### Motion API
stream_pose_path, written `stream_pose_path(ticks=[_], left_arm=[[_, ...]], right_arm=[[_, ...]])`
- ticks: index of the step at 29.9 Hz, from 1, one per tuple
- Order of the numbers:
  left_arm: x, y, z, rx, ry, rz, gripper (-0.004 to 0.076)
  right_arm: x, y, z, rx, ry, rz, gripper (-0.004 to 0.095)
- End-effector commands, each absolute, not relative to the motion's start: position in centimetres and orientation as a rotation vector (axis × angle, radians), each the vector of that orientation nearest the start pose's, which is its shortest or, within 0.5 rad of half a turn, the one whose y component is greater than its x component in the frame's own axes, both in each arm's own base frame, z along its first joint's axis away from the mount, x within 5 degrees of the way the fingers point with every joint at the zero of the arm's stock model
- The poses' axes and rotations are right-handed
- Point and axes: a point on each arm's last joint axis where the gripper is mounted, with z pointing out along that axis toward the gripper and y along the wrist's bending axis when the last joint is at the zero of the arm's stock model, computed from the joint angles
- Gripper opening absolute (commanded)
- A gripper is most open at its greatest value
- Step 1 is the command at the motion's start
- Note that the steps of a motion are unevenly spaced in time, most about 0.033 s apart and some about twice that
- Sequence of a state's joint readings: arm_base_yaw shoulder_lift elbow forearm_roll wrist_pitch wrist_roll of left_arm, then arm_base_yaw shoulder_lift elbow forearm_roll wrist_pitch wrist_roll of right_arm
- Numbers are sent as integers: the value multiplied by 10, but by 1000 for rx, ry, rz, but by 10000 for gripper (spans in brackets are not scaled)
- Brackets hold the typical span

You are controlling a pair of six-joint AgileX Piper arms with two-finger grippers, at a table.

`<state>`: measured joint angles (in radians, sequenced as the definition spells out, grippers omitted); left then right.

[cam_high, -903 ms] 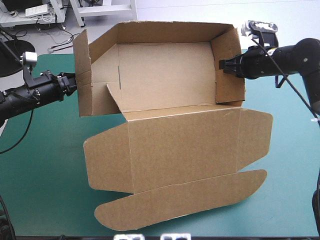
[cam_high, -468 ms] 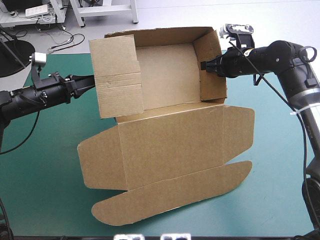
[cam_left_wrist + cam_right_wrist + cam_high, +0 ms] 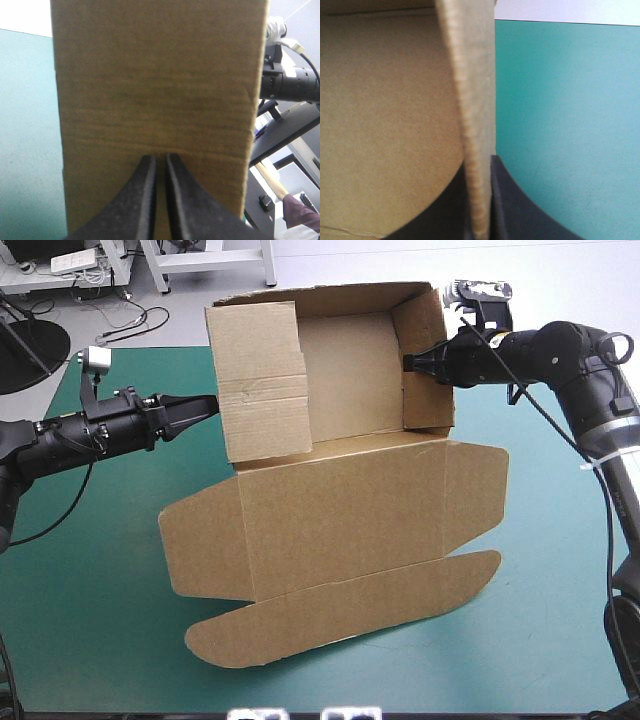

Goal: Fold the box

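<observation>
The box is held up above mid-table as a brown, half-built tray. Its back and side walls are standing, while the lid and its flaps are hanging out over the teal-green table, nearer the front edge than both tools. The left tool is pressed almost together, its tips bearing against the outer face of the left wall, which is tilting inward over the tray floor. The right tool is pinching the right wall, with the board's edge running up between its black fingers.
</observation>
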<state>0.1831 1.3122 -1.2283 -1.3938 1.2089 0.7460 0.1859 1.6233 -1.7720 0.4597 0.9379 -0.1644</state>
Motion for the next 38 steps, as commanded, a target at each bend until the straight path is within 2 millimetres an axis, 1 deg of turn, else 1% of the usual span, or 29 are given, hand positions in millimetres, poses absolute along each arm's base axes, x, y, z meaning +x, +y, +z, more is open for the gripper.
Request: stream_pose_path(ticks=[1, 5, 7, 9, 13, 15, 17, 21, 26, 30, 35, 38], left_arm=[[240, -51, 435, 373, 1829, -1364, 144], [239, -57, 435, 399, 1837, -1373, 276], [239, -57, 435, 402, 1839, -1373, 328], [239, -57, 435, 402, 1839, -1373, 352], [239, -57, 433, 409, 1854, -1357, 354], [240, -56, 430, 409, 1878, -1321, 354], [242, -54, 426, 404, 1916, -1259, 354], [246, -50, 418, 407, 1992, -1130, 354], [251, -42, 409, 390, 2069, -965, 354], [257, -36, 404, 309, 2112, -866, 353], [263, -30, 402, 241, 2104, -785, 353], [266, -29, 401, 222, 2103, -782, 325]], right_arm=[[340, 97, 458, -232, 2080, 598, -16], [345, 98, 452, -226, 2099, 600, -16], [348, 99, 449, -224, 2108, 603, -16], [351, 100, 445, -223, 2118, 603, -16], [357, 103, 438, -230, 2137, 610, -16], [357, 107, 436, -245, 2143, 614, -16], [355, 116, 435, -292, 2143, 599, -16], [349, 136, 431, -378, 2151, 515, -16], [341, 155, 431, -426, 2151, 540, -16], [336, 163, 433, -441, 2148, 561, -16], [327, 167, 440, -434, 2137, 589, -16], [324, 169, 442, -426, 2138, 602, -16]])
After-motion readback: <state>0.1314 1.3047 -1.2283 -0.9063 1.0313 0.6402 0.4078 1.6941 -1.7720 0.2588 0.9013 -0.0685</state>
